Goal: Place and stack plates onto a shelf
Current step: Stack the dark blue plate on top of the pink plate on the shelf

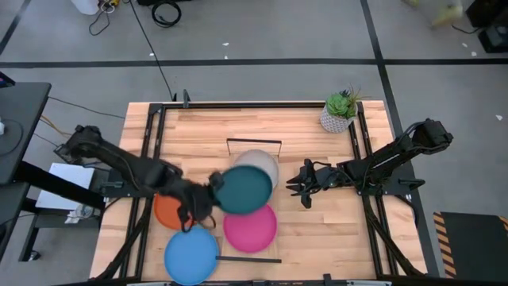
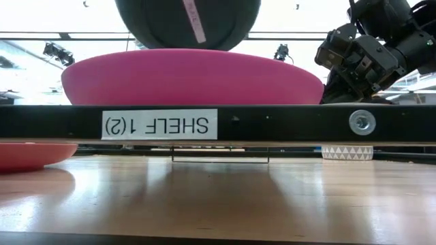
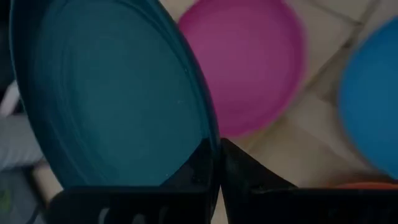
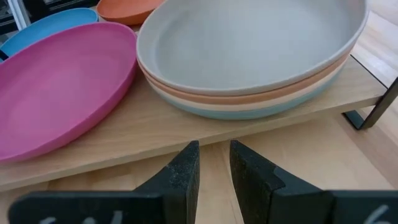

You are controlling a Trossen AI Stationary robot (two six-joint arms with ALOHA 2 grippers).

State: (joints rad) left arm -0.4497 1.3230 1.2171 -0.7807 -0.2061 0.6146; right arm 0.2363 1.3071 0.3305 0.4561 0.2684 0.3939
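Gripping teal plate (image 1: 244,191) by its rim, left hand (image 1: 213,184) closed tight, holding it over the stack (image 4: 249,56) on the shelf (image 4: 186,127). Lying beside: magenta plate (image 1: 250,226). Waiting near the shelf's right side, right hand (image 1: 300,184), fingers slightly parted, holding nothing.

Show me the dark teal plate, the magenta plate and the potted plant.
dark teal plate (image 1: 244,191), high view, centre of its face.
magenta plate (image 1: 251,226), high view, its middle.
potted plant (image 1: 337,117), high view, its white pot.
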